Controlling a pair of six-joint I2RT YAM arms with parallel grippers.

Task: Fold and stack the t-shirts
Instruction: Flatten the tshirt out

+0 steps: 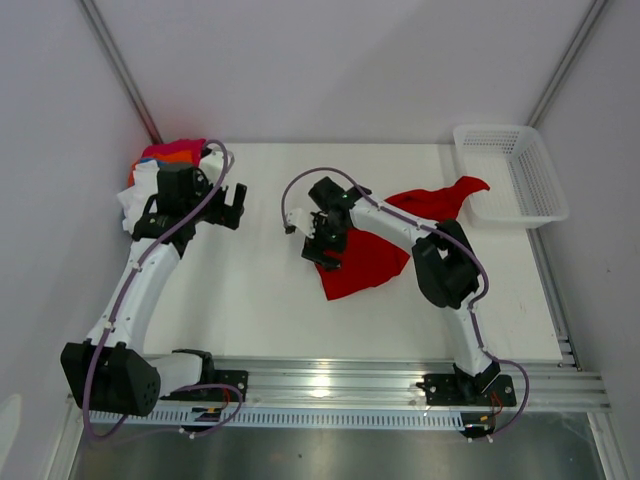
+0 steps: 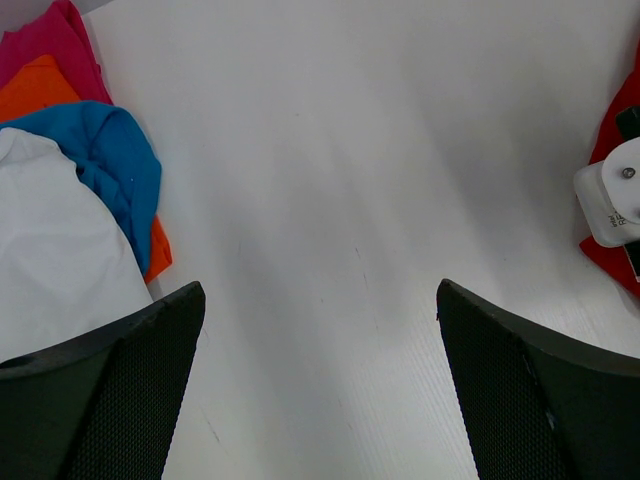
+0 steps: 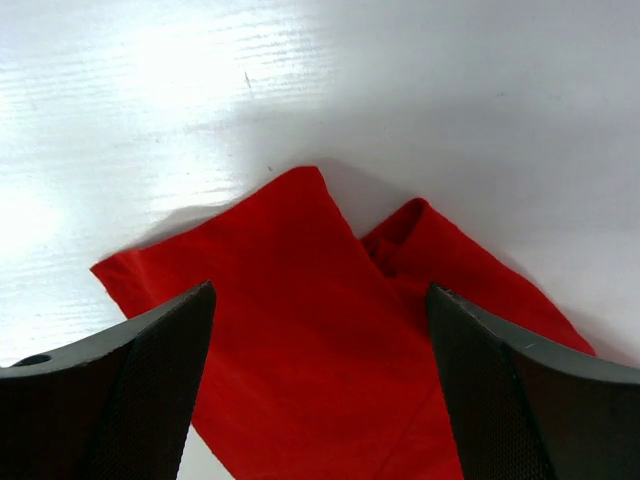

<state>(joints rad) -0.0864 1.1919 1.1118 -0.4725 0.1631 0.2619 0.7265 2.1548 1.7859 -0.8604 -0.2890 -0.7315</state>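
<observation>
Red t-shirt (image 1: pixel 370 262) lies crumpled on the white table (image 1: pixel 260 300) right of centre in the top view. Its long axis runs on a diagonal from a broad near-left end to a narrow far-right tip lying over the left rim of the white mesh basket (image 1: pixel 500 130) at the table's far right corner. The right gripper (image 1: pixel 320 243) hangs over the broad end, and the arm crosses the cloth's middle. A pile of t-shirts (image 1: pixel 168 155) sits at the far left corner against the wall, with the left gripper (image 1: pixel 230 205) just to its right. Bare table spreads between the 2 arms and along the whole near edge. In the left wrist view the left gripper (image 2: pixel 318 292) is released, its 2 fingers wide apart over bare table. The pile's edge shows at the left: white (image 2: pixel 50 250), blue (image 2: pixel 110 160), orange (image 2: pixel 40 90) and pink (image 2: pixel 50 35) cloth. The red shirt's edge shows at the far right. In the right wrist view the right gripper (image 3: pixel 320 295) is released too, fingers spread above the red cloth and gripping nothing. A folded corner points away from the camera, with open table beyond.
</observation>
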